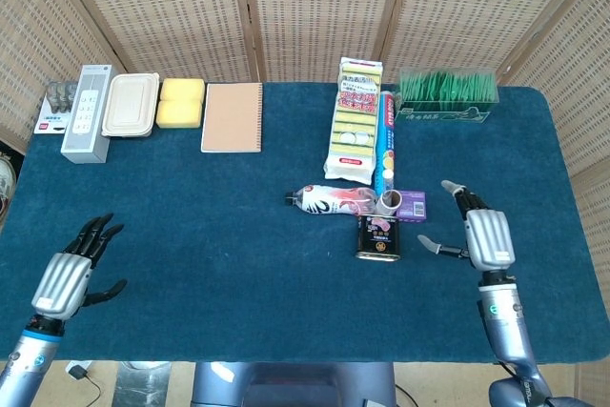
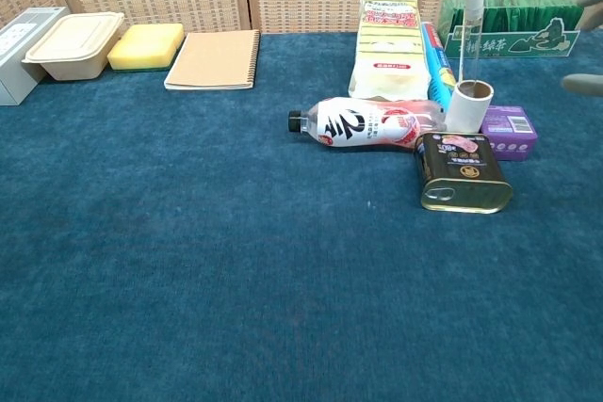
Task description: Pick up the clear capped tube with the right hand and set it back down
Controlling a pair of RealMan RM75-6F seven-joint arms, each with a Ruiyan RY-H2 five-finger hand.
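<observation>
The clear capped tube (image 2: 469, 40) stands upright in a short cardboard roll (image 2: 468, 105), its white cap on top. From the head view only the roll (image 1: 390, 202) shows plainly, seen from above. My right hand (image 1: 479, 235) hovers over the cloth to the right of the roll, fingers apart and holding nothing, about a hand's width from it. Blurred fingertips (image 2: 582, 83) of that hand enter the chest view at the right edge. My left hand (image 1: 73, 272) is at the near left, fingers spread and empty.
A plastic bottle (image 2: 369, 124) lies left of the roll, a tin can (image 2: 462, 171) in front, a purple box (image 2: 510, 129) to its right. Sponge pack (image 1: 355, 119), blue roll (image 1: 386, 140) and green tea box (image 1: 448, 92) stand behind. Notebook (image 1: 232, 117) and containers line the back left.
</observation>
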